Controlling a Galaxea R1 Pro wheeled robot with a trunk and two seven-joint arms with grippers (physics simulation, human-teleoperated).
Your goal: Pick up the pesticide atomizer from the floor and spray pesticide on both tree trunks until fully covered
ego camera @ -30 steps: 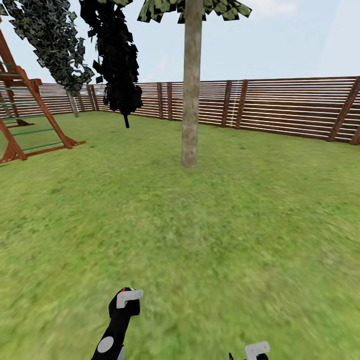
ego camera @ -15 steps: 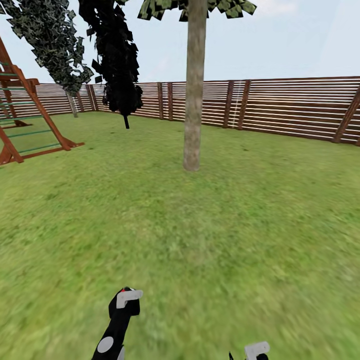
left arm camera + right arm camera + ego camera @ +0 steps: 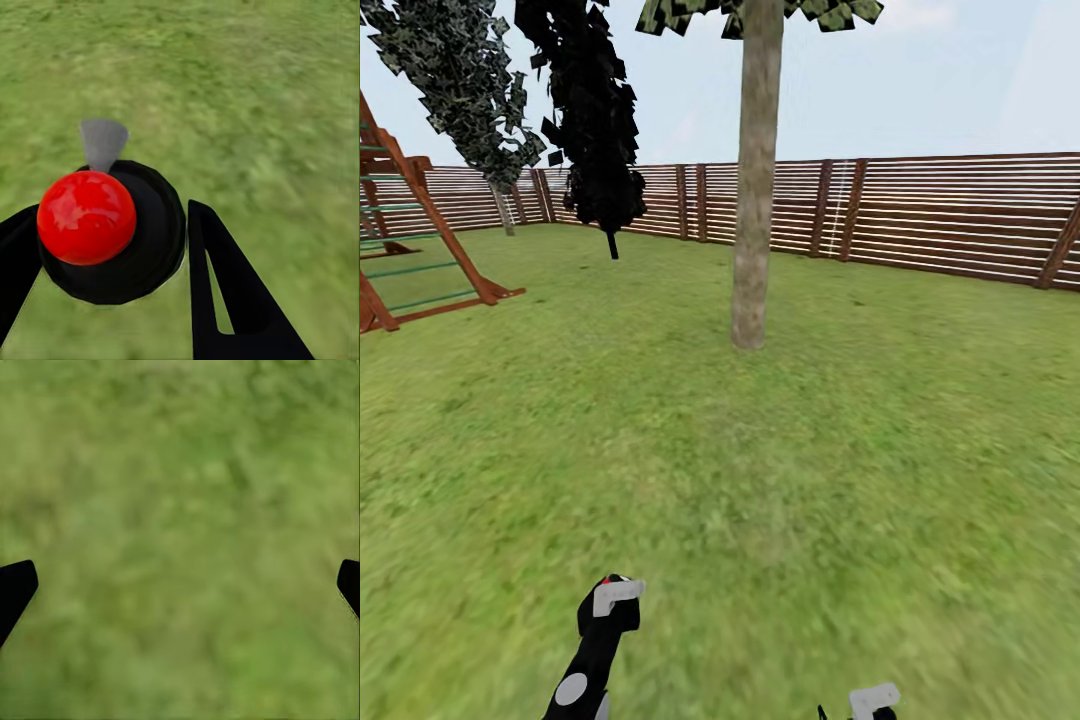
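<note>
My left gripper (image 3: 112, 255) clamps the round black atomizer (image 3: 142, 240) with its glossy red knob; my right gripper (image 3: 180, 585) is spread wide. Beyond the blurry grass (image 3: 810, 480) stands a rough trunk (image 3: 753, 200), before the slatted fence (image 3: 960, 215).

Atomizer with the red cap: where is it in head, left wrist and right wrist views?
Head: atomizer low, left of centre, in the left gripper.
Left wrist: red cap between the fingers.
Right wrist: not in it; right gripper over grass.
Shared landmark: the grass.

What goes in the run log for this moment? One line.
left gripper: shut on red-topped black atomizer | right gripper: open | pale grey-brown tree trunk: ahead
</note>
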